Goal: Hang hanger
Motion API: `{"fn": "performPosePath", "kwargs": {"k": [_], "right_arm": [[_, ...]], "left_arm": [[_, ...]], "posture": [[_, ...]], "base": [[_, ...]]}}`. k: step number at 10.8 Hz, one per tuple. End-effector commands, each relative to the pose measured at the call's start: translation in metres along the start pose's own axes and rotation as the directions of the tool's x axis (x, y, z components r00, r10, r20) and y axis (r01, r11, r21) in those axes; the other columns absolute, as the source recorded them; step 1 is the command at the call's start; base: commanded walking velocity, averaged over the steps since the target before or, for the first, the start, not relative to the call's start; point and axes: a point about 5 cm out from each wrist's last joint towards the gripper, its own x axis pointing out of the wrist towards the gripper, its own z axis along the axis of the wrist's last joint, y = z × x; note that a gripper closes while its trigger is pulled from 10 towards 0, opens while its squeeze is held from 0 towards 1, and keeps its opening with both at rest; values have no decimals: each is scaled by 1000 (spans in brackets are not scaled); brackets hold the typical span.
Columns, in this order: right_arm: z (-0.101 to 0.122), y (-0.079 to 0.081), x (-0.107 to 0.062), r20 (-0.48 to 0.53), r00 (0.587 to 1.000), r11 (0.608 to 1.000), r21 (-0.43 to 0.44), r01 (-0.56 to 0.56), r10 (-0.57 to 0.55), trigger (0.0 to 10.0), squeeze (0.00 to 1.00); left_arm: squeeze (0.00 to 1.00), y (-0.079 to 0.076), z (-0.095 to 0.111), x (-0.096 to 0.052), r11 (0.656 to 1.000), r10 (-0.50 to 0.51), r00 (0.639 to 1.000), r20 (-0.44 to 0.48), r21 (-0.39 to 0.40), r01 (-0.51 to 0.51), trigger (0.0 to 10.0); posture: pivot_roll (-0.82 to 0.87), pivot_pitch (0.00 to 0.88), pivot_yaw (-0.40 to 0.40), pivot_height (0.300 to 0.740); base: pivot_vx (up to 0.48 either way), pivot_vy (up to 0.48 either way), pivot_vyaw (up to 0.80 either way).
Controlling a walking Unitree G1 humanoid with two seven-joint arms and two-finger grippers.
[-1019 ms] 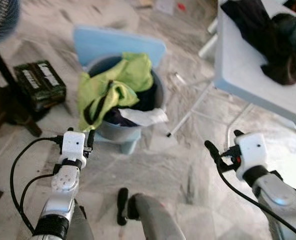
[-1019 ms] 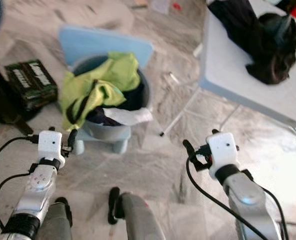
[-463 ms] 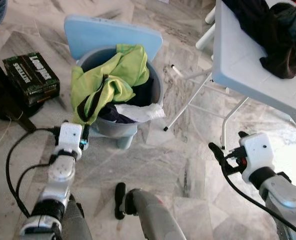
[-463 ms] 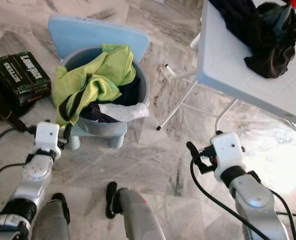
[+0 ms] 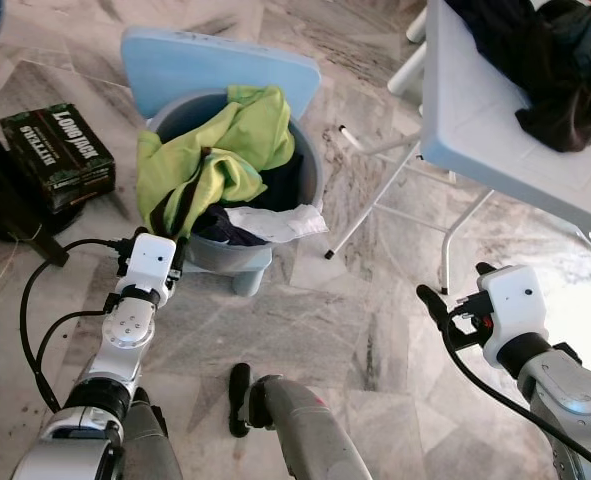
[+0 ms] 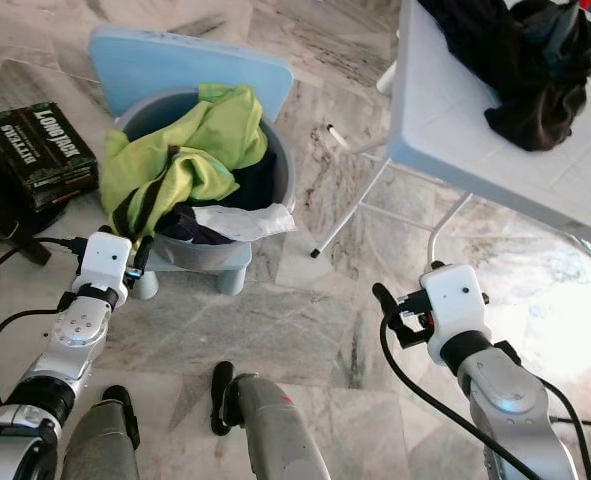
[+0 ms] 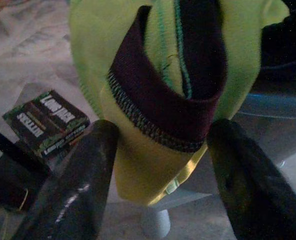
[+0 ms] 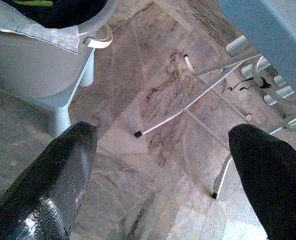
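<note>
A humanoid robot stands over a round grey plastic laundry basket (image 5: 310, 180) heaped with a lime-green garment (image 5: 220, 155) on a small blue plastic chair. Its left gripper (image 7: 160, 165), jaws spread wide, hovers just beside the garment's dark-trimmed cuff where it hangs over the basket's near-left rim. The right gripper (image 8: 163, 165), jaws also wide and empty, hangs over bare floor near the legs of a pale blue folding surface (image 5: 475, 120) carrying dark clothes (image 5: 540, 60). No hanger can be made out, so the hanging appears not yet begun.
</note>
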Motion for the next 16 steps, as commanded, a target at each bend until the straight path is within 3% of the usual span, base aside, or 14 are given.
{"fn": "performPosePath", "kwargs": {"k": [1,2,3,5,6,7,8,9,10,16], "right_arm": [[-1,-5,-5,-17,1000,1000,-14,16,-16,10000,0],[-1,-2,-5,-14,1000,1000,4,-6,6,10000,0],[0,1,-5,-13,1000,1000,6,-20,20,10000,0],[-2,2,-4,-17,1000,1000,7,-22,22,10000,0],[-2,2,-3,-16,1000,1000,9,-25,25,10000,0],[0,7,-3,-1,997,995,59,-75,75,10000,0],[7,22,-7,36,976,969,119,-216,213,10000,0],[8,26,-8,37,969,961,120,-248,245,10000,0],[6,24,-6,30,972,965,118,-235,233,10000,0],[9,28,-4,42,964,954,143,-265,262,10000,0]], "left_arm": [[0,-13,-5,-5,999,-49,999,-12,13,49,0],[0,-14,-5,-5,998,-55,998,-8,30,56,0],[0,-16,-4,-4,997,-61,998,0,51,61,2667],[0,-17,-3,-3,994,-63,998,3,86,63,4941],[0,-18,-4,-3,991,-62,998,-7,121,63,10000],[0,-17,-5,-3,992,-48,999,-10,113,49,10000],[0,-15,-6,-4,993,-39,999,-13,111,40,4549],[0,-13,-7,-3,993,-33,999,-17,114,35,2627],[0,-10,-6,-2,993,-21,1000,-16,116,23,0],[0,-5,-3,-3,987,21,999,32,160,-25,0]], "posture": [[-293,359,-337,740],[-293,358,-335,740],[-291,356,-333,740],[-287,353,-331,740],[-284,351,-326,740],[-282,350,-324,740],[-284,348,-322,740],[-284,345,-321,740],[-281,344,-319,740],[-267,329,-311,740]], "base": [[0,0,0],[0,0,0],[0,0,0],[0,0,0],[0,0,0],[0,0,0],[0,0,0],[0,0,0],[0,0,0],[0,0,0]]}}
